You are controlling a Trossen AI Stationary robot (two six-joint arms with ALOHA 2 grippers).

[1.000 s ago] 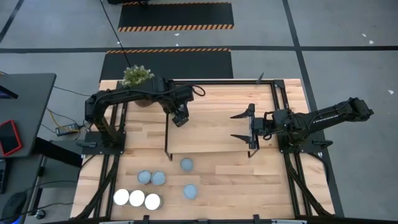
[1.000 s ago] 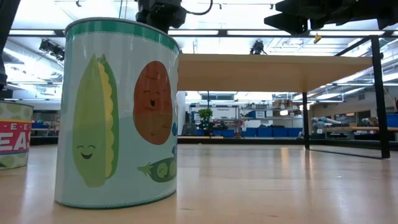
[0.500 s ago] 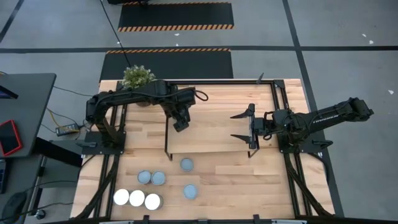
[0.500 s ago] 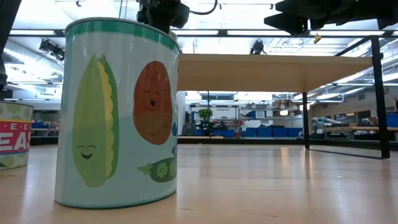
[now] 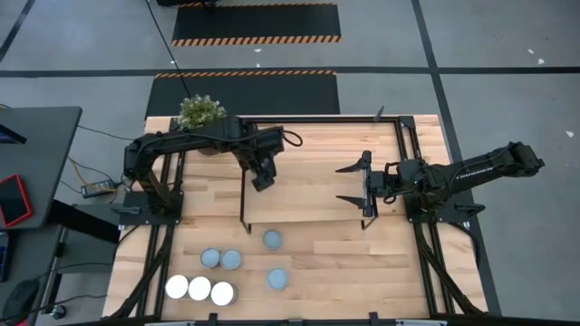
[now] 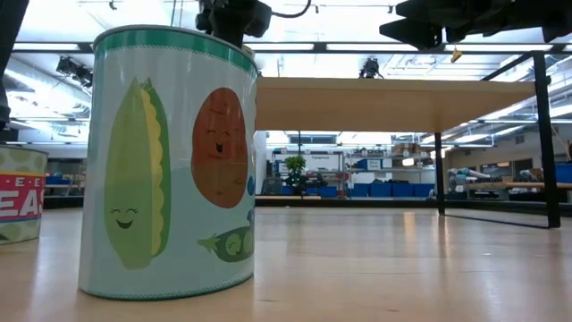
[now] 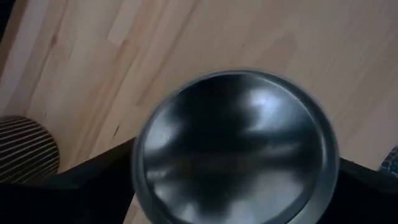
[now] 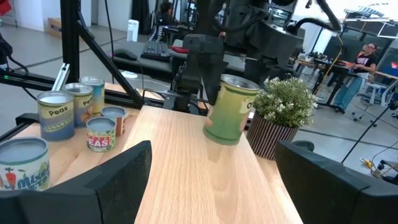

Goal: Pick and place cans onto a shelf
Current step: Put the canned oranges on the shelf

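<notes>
My left gripper [image 5: 263, 174] is shut on a green-labelled can [image 8: 228, 109] over the left part of the light-wood shelf [image 5: 317, 145], near the potted plant [image 5: 200, 111]. The can's round metal end [image 7: 236, 143] fills the left wrist view. My right gripper [image 5: 350, 184] is open and empty over the shelf's right part. Several other cans stand upright on the tabletop in front of the shelf: two apart [image 5: 273, 239] [image 5: 277, 279], two side by side [image 5: 220, 259], and three white-topped ones in a row [image 5: 199, 290]. My left gripper pinches the can between its two fingers, one on each side of the can's wall [image 7: 140, 158], near its upper end. The fingers slant down from above and from the table's left. The can is upright; I cannot tell whether its lower end touches the shelf board.
The striped pot of the plant [image 8: 267, 140] stands close behind the held can. Black rod frames [image 5: 243, 186] [image 5: 370, 195] close the shelf's short ends. In the low view a large vegetable-printed can [image 6: 170, 161] stands close and hides part of the shelf [image 6: 384, 103].
My left gripper, with the can, has shifted a little toward the table's front edge over the shelf and then stayed still.
</notes>
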